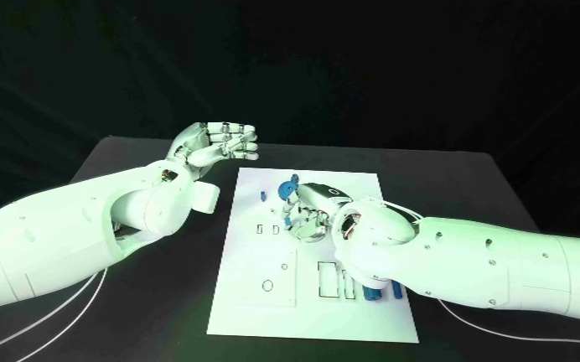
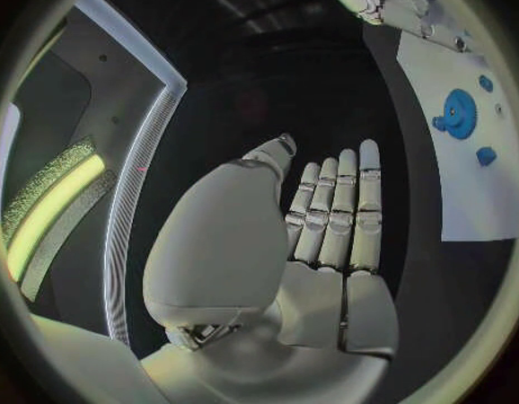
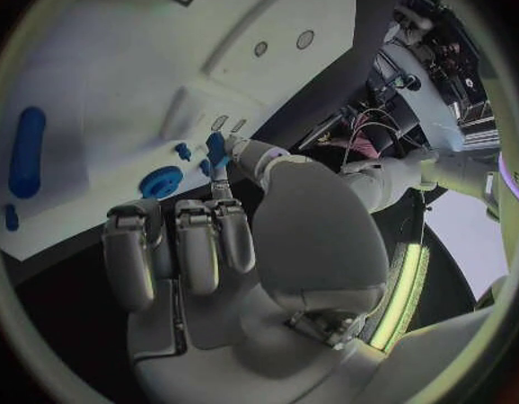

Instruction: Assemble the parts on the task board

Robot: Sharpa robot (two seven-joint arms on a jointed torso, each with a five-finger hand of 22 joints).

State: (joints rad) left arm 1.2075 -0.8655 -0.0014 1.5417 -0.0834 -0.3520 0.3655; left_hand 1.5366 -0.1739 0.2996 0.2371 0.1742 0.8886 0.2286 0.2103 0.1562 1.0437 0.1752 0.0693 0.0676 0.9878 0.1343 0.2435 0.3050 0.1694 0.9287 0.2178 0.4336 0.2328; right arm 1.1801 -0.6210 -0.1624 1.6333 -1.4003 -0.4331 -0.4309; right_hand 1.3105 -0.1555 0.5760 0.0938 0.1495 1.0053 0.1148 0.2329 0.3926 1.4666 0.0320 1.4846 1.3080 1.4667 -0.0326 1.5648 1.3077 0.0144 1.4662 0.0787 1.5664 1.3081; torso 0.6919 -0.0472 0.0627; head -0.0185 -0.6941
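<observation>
The white task board (image 1: 256, 299) lies in the middle of the black table. My right hand (image 1: 312, 213) hovers over its far half. In the right wrist view its thumb and a fingertip pinch a small blue part (image 3: 218, 147), while the other fingers (image 3: 197, 242) are curled. A blue gear (image 1: 287, 188) (image 3: 161, 182) (image 2: 456, 114) sits on the board just beyond that hand, with a small blue piece (image 1: 261, 195) beside it. My left hand (image 1: 219, 142) (image 2: 327, 233) is raised off the board's far left corner, fingers side by side, holding nothing.
Two upright blue parts (image 1: 369, 292) stand near the board's right edge, close to my right forearm. A long blue piece (image 3: 26, 151) lies on the board (image 3: 102, 63) in the right wrist view. Bare black table surrounds the board (image 2: 484, 206).
</observation>
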